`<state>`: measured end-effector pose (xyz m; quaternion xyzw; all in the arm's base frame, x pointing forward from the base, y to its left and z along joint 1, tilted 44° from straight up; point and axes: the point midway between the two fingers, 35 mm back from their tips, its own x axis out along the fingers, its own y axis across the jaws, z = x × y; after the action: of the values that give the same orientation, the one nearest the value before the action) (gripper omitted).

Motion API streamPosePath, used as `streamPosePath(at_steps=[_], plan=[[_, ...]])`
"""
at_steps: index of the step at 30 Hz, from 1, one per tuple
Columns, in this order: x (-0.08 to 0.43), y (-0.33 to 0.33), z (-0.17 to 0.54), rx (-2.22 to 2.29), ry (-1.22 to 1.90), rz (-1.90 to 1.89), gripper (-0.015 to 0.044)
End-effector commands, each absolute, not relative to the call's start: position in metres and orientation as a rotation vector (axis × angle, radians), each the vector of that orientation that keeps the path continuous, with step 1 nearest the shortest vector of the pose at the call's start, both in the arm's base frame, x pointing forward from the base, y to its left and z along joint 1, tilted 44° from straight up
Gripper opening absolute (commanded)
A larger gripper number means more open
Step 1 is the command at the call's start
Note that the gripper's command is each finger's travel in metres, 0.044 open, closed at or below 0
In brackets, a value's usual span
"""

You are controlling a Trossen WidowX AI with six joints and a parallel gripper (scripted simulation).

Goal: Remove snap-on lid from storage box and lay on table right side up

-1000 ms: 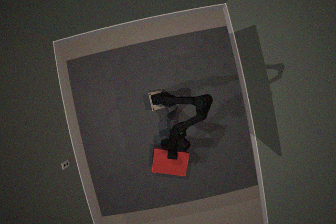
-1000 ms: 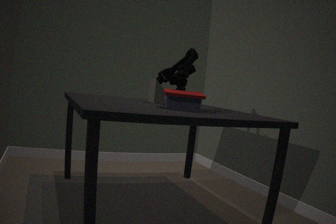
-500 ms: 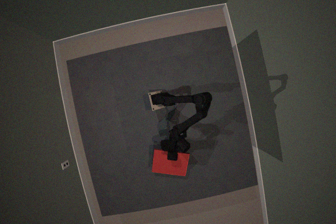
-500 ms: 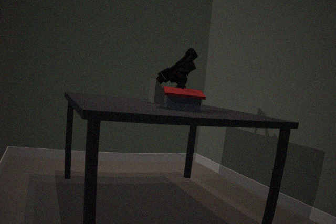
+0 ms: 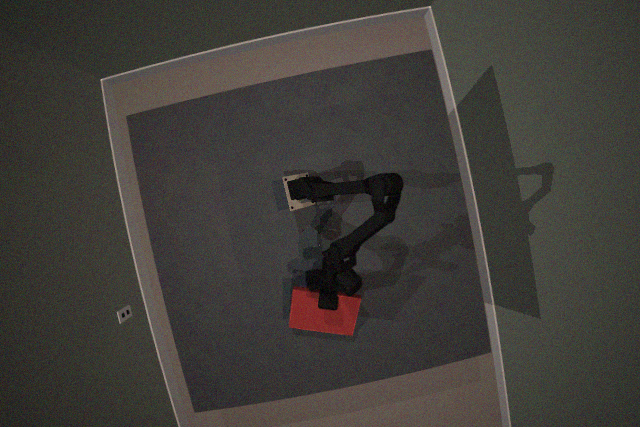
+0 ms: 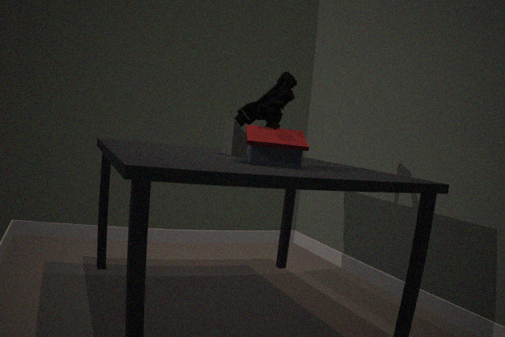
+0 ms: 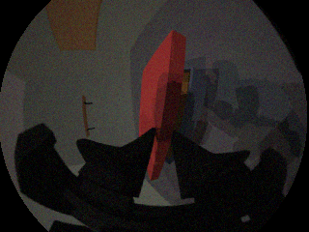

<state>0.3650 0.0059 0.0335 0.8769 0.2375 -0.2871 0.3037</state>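
The red lid [image 5: 324,321] [image 6: 277,137] [image 7: 156,92] is tipped over the storage box. Its edge on the arm's side is raised, and its opposite edge is low at the box. The blue-grey box [image 6: 273,156] stands on the table [image 5: 217,257] [image 6: 171,158]; from above the lid mostly hides it. In the wrist view a narrow gap with a yellow-brown patch shows beside the lid's underside. My gripper [image 5: 328,302] [image 6: 272,125] [image 7: 162,131] is shut on the lid's raised edge, near the middle of that side. The low edge's exact contact with the box is unclear.
The arm's base sits on a pale-topped pedestal [image 5: 292,205] [image 6: 238,144], behind the box in the exterior view. The arm bends out to the right of box and pedestal in the top view. Dark shadows cross the table beside the arm.
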Motion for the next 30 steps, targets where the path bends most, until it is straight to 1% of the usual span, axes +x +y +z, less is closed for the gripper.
streamPosePath(at_steps=[1, 30], plan=[[0.368, 0.000, 0.039, 2.325, 0.621, -0.751, 0.0000], [0.392, -0.033, 0.061, 2.323, 0.619, -0.750, 0.0000]])
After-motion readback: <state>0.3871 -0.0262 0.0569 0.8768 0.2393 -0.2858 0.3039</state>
